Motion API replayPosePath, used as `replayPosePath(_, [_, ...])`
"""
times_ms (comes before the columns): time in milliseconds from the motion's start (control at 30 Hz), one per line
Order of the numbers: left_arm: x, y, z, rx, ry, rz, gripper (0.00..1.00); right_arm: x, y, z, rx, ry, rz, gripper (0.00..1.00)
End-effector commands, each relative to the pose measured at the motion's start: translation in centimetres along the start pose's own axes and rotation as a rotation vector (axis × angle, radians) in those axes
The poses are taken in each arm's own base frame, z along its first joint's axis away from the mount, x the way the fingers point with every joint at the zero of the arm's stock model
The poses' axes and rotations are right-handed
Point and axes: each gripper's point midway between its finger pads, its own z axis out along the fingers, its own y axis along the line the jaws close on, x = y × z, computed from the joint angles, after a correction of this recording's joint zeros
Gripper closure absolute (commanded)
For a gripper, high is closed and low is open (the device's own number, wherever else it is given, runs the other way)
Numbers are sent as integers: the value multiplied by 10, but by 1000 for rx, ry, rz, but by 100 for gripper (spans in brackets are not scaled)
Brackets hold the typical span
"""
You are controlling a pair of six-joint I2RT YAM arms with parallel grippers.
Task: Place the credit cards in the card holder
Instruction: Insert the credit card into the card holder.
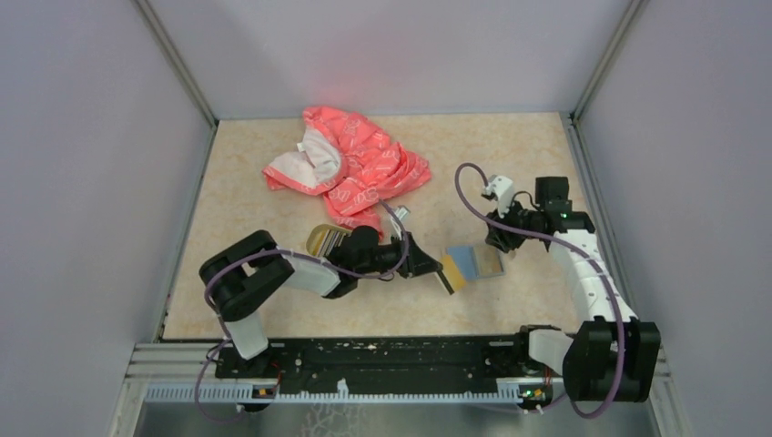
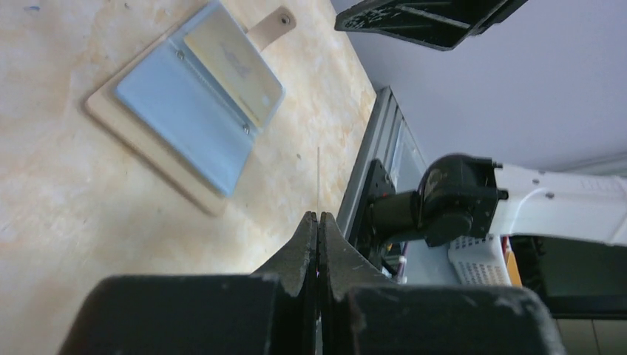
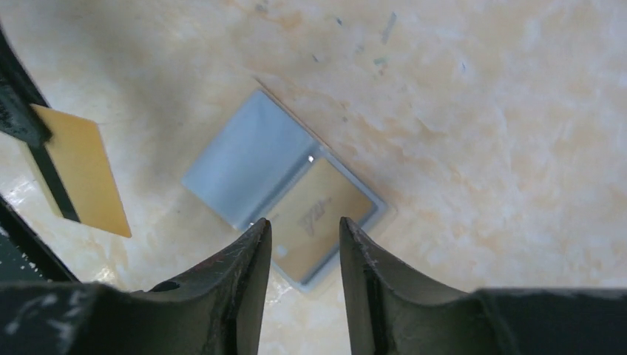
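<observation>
Golden-tan card (image 3: 81, 177) is being gripped in the clenched left hand (image 1: 436, 269), just left of the open holder (image 1: 477, 261) on the bench (image 1: 510, 164), while the right hand (image 3: 304, 231) is being held above it, parted and empty.

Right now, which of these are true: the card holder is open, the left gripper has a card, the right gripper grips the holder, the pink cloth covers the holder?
1. The card holder lies open on the table. True.
2. The left gripper is shut on a golden card. True.
3. The right gripper is clamped on the card holder. False: its jaws stand open over the holder with nothing between them.
4. The pink cloth covers the card holder. False: the cloth lies apart from it, toward the far side of the table.
</observation>
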Motion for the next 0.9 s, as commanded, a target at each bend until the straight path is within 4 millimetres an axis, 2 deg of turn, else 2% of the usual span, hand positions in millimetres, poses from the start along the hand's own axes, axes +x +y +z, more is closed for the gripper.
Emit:
replayPosePath(0, [-30,-9,31,22,-128,-44,100,23,-40,-19,108,63,79,64])
replayPosePath(67, [-34,-5,45,22,-130,-62,100,40,-51,-19,118,67,143,67])
replayPosePath(167, [-28,10,62,-13,-92,-95,100,63,-60,-13,122,86,209,68])
replayPosePath(300, [-22,25,74,-62,-58,-117,100,84,-54,-4,84,104,252,68])
replayPosePath(567, [-19,43,84,-136,-7,-106,100,92,-53,-1,68,107,272,61])
replayPosePath(867, [-18,58,83,-166,16,-126,100,93,-55,0,65,112,278,61])
